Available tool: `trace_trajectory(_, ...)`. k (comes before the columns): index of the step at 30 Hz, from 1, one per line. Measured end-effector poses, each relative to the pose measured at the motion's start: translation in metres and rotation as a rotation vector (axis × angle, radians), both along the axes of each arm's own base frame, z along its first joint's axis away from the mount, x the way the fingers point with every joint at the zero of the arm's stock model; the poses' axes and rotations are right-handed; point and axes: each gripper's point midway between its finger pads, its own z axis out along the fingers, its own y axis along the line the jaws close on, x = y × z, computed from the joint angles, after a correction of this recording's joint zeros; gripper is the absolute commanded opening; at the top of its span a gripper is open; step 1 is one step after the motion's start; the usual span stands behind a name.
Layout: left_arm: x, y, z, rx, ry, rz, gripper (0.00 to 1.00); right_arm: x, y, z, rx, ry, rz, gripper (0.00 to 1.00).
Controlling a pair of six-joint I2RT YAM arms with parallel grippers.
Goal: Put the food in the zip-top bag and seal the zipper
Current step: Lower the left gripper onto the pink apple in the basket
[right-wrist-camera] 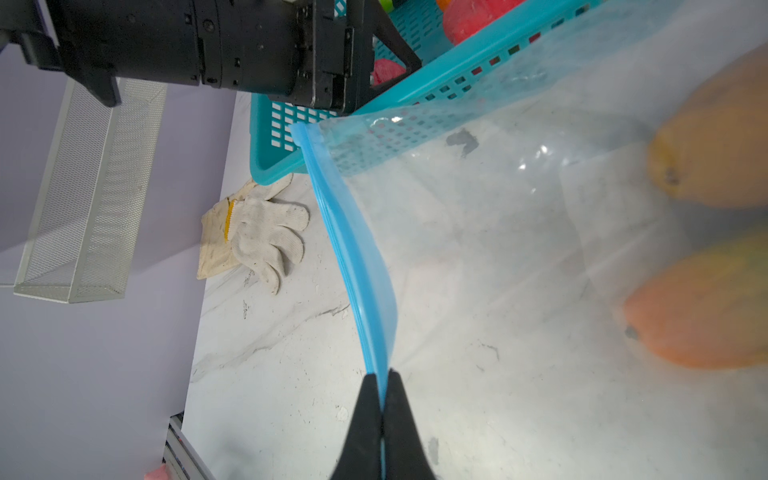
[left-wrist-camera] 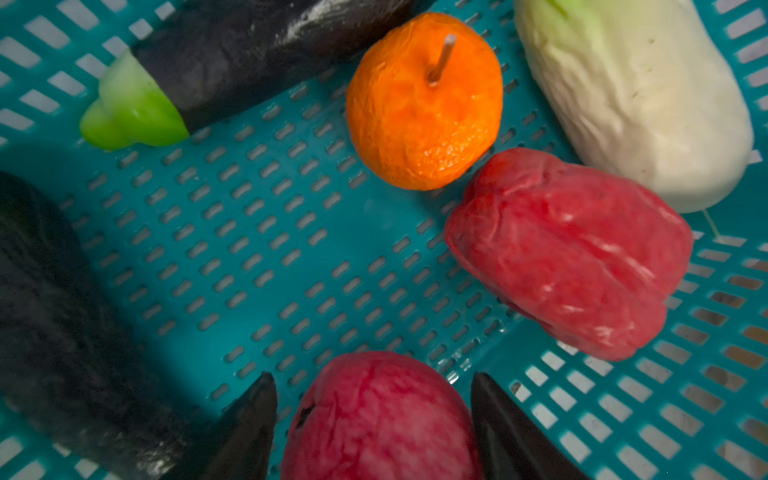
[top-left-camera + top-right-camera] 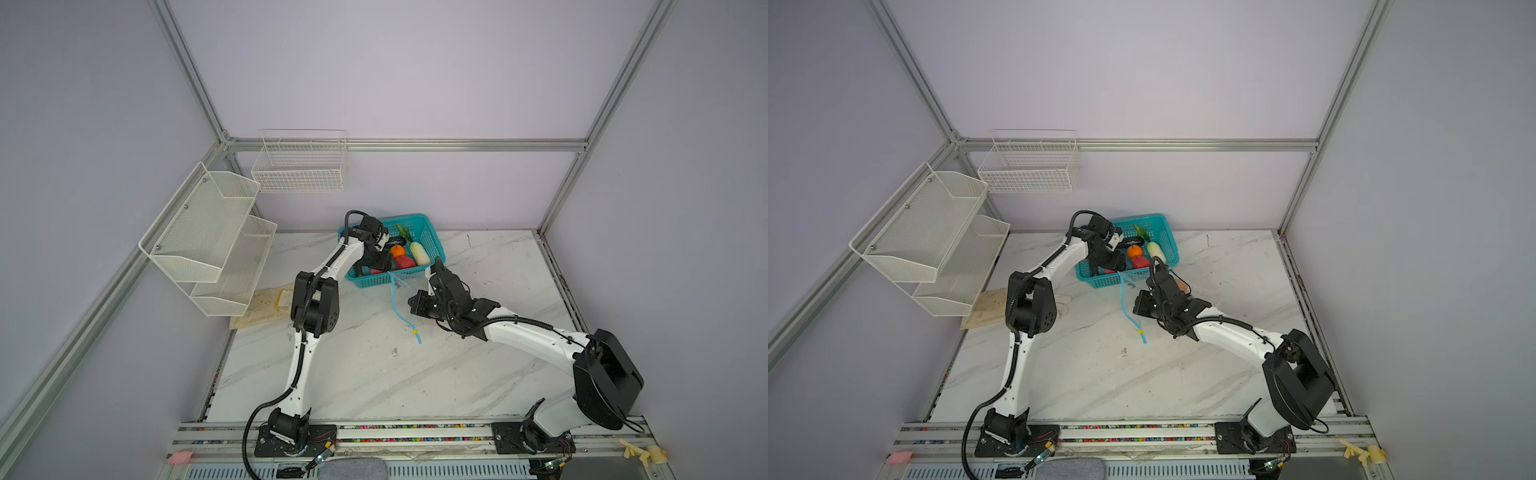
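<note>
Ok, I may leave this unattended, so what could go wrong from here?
The left gripper, jaws open, flanks the round pink-red fruit in the teal basket, with a dark eggplant close by; the fruit could roll or squirt out as they close. The right gripper pinches only the thin blue zipper strip while the zip-top bag holds two mangoes; that strip might slip, letting the mouth sag.

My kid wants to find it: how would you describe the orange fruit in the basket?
Look at the teal basket at the back of the marble table. Inside, the orange sits between a dark eggplant and the white cabbage. It alone is round and bright orange, with a pale stick stem.
</note>
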Motion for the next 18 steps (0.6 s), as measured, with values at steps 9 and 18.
trace_trajectory(9, -0.001, 0.001, -0.001, -0.005, 0.011, 0.022, 0.92, 0.0, 0.0, 0.0, 0.0, 0.0, 0.0, 0.0)
trace_trajectory(18, -0.013, 0.0, -0.005, -0.023, 0.076, 0.044, 0.97, 0.0, 0.0, 0.0, 0.0, 0.0, 0.0, 0.0)
